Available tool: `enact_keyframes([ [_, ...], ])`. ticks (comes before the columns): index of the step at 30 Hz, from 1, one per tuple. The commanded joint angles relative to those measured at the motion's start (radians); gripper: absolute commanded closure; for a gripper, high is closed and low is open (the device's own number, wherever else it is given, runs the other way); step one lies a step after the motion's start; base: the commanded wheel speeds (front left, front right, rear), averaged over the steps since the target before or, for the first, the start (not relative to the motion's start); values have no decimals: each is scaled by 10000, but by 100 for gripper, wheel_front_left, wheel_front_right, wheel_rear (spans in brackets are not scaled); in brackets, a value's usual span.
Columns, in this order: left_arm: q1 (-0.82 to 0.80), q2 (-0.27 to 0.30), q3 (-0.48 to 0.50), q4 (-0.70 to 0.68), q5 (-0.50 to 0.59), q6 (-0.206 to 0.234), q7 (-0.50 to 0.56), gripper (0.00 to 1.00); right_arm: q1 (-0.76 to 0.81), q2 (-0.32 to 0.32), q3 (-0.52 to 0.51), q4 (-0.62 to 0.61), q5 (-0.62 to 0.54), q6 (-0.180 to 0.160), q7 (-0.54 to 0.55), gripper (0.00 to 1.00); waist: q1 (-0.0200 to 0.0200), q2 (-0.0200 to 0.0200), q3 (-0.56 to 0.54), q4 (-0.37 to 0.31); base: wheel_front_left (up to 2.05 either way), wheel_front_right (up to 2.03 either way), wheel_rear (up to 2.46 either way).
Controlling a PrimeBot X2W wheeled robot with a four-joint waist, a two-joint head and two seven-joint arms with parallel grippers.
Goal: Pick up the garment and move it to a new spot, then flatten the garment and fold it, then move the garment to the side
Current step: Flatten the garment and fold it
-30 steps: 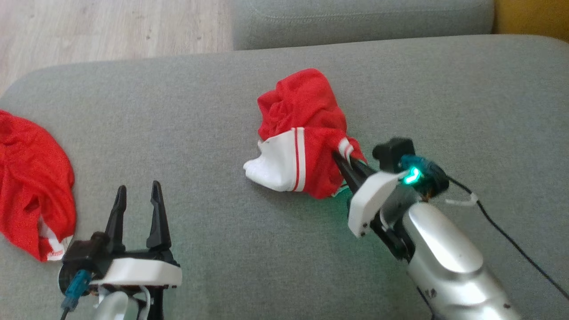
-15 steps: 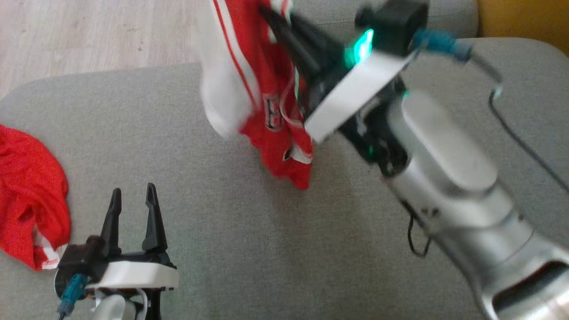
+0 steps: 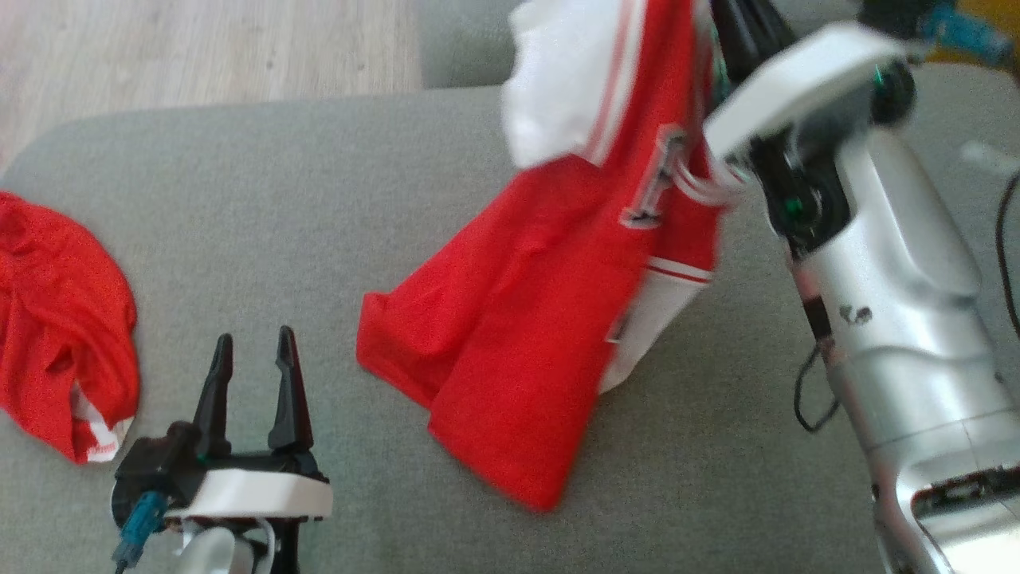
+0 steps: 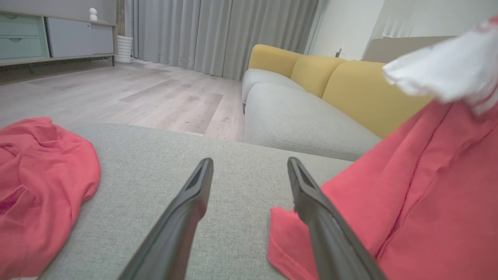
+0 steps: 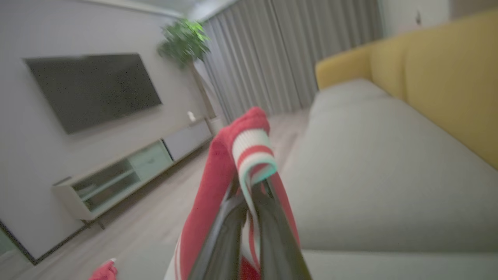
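Hanging from the right gripper [image 3: 741, 28], whose jaws were clamped on its striped trim, the red-and-white garment [image 3: 518, 319] dangled over the grey sofa cushion [image 3: 239, 199]. The left gripper [image 3: 253, 336] sat low, jaws spread wide and empty, between it and another red garment [image 3: 64, 319].

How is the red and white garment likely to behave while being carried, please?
Probably very floppy: the garment hangs in loose folds from the right hand, pinched at its striped cuff. Likely light, since that one small pinch carries it. Its low hem may drag on the grey cushion.
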Motion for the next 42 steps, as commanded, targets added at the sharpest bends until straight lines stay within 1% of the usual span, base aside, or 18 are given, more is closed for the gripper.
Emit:
enact_keyframes([
  [1,-423,42,311,-333,137,-81,-95,0,-184,148,-241,88,-340,77,-81,100,0,0,295,168,0,0,0],
  [6,-818,-59,110,-278,233,-262,-95,0,-662,39,-1371,1817,-1347,77,-850,100,0,0,890,618,0,0,0],
  [9,-1096,-159,-79,-196,315,-398,-95,0,-1198,-231,-1870,2635,-1887,77,-1510,100,0,0,1206,1017,0,0,0],
  [12,-1364,-251,-190,-127,382,-510,-95,0,-1710,-418,-2414,3422,-2116,77,-2029,100,0,0,1508,1333,0,0,0],
  [13,-1436,-275,-190,-117,402,-530,-95,0,-1827,-419,-2485,3700,-2168,77,-2069,43,0,0,1575,1384,0,0,0],
  [14,-1495,-296,-185,-107,421,-548,-95,0,-1905,-406,-2548,4037,-2172,77,-1941,0,0,0,1635,1422,0,0,0],
  [17,-1577,-346,-114,-56,471,-570,-95,0,-1959,-360,-2321,4769,-2262,77,-1488,0,0,0,1662,1415,0,0,0],
  [21,-1481,-367,68,7,522,-555,-95,0,-1678,-345,-1820,5164,-2225,77,-1074,0,0,0,1427,1138,0,0,0],
  [25,-1255,-326,329,1,546,-527,-95,0,-1132,-328,-1314,5003,-2092,77,-900,0,0,0,1038,663,0,0,0],
  [30,-856,-264,629,-66,567,-433,-95,0,-50,-337,-734,4391,-2049,77,-590,0,0,0,519,20,0,0,0],
  [32,-706,-252,703,-114,574,-389,-95,0,477,-419,-694,4216,-2206,77,-470,0,0,0,374,-157,0,0,0],
  [35,-537,-243,764,-190,570,-336,-95,0,1318,-372,-810,4008,-2458,77,-277,0,0,0,263,-316,0,0,0],
  [39,-457,-224,766,-258,552,-363,-95,0,2189,-101,-1133,3731,-2710,77,-24,0,0,0,325,-334,0,0,0],
  [42,-504,-219,731,-260,544,-403,-94,0,2405,23,-1334,3579,-2784,77,79,0,0,0,428,-261,0,0,0],
])
